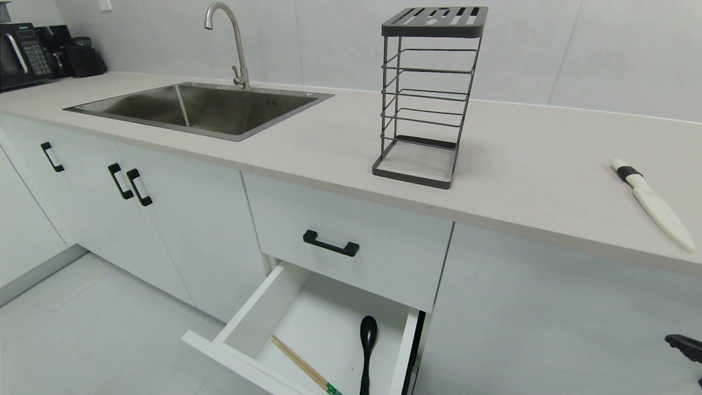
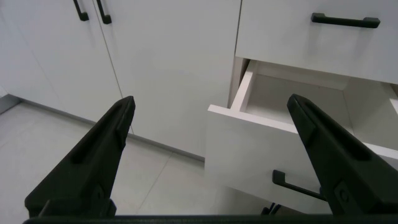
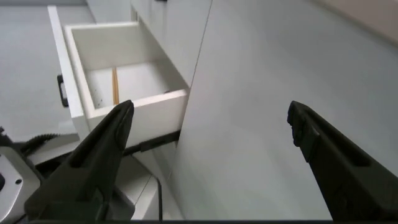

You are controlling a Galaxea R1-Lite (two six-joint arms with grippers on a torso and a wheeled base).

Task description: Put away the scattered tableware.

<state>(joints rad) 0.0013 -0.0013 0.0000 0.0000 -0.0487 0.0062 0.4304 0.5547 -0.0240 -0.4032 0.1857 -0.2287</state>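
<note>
My left claw (image 2: 211,102) is spread wide, both fingers (image 2: 93,165) well apart and hanging free in front of the cabinets. Through the gap I look at the white front of the pulled-out drawer (image 2: 249,140) and the cabinet doors (image 2: 168,56) beside it.

My right claw (image 3: 211,107) is just as wide apart and grips nothing. Between its fingers (image 3: 339,165) is a plain white panel (image 3: 249,93). Past one finger the same drawer stands open, with the chopsticks (image 3: 114,86) lying on its floor.

From the head camera, that drawer is the lower of two, pulled out beneath the shut upper drawer (image 1: 378,230). The chopsticks lie aslant near its front. The black spoon (image 1: 367,343) lies near them on their right, apart from them, bowl toward the back and handle toward the front.

The knife (image 1: 652,204) lies flat on the counter (image 1: 329,137) at the far right. It is white with a black band near the wall end, and its tip points toward the counter's front edge. It is well apart from the rack (image 1: 430,99), which stands upright on the counter above the drawers, slots on top. Farther left the sink (image 1: 137,115) is set into the counter with its tap (image 1: 233,41) behind it. A microwave (image 1: 19,55) sits at the far left end.
</note>
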